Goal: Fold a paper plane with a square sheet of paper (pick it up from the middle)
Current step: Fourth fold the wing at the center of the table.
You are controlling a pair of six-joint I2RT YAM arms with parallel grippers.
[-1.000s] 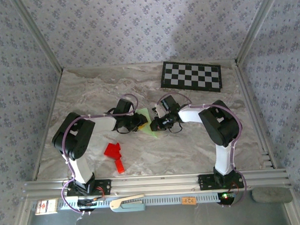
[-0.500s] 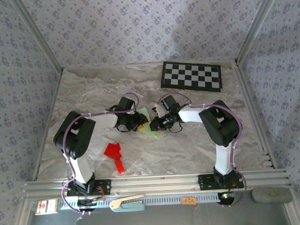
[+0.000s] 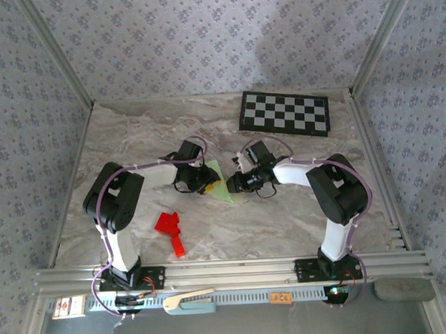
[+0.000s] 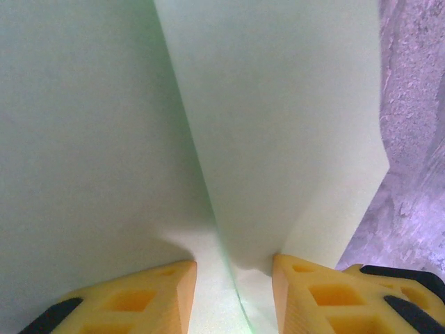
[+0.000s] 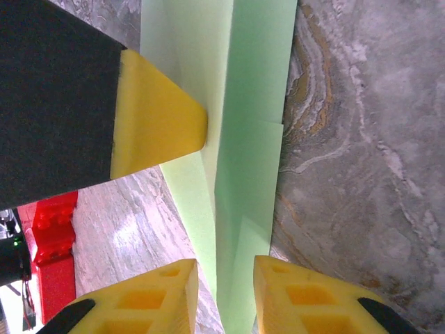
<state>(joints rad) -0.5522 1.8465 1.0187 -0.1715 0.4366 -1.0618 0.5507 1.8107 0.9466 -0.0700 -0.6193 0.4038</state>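
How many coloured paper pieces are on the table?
2. The green paper lies in the middle, where the two arms meet. The red shape lies nearer the front, to the left of it. A further piece could be hidden from view.

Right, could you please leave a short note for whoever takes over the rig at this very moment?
Left gripper: jaws apart, fingertips on the green paper, either side of a crease.
Right gripper: jaws apart, astride a folded strip of the same paper, facing the left one.
Things: the paper lies mid-table between the grippers; a red paper shape is near the left arm; the checkerboard is at the back, right of centre.
Done: several folds are in.
Left: it is not a finished plane yet, so complete the folds.
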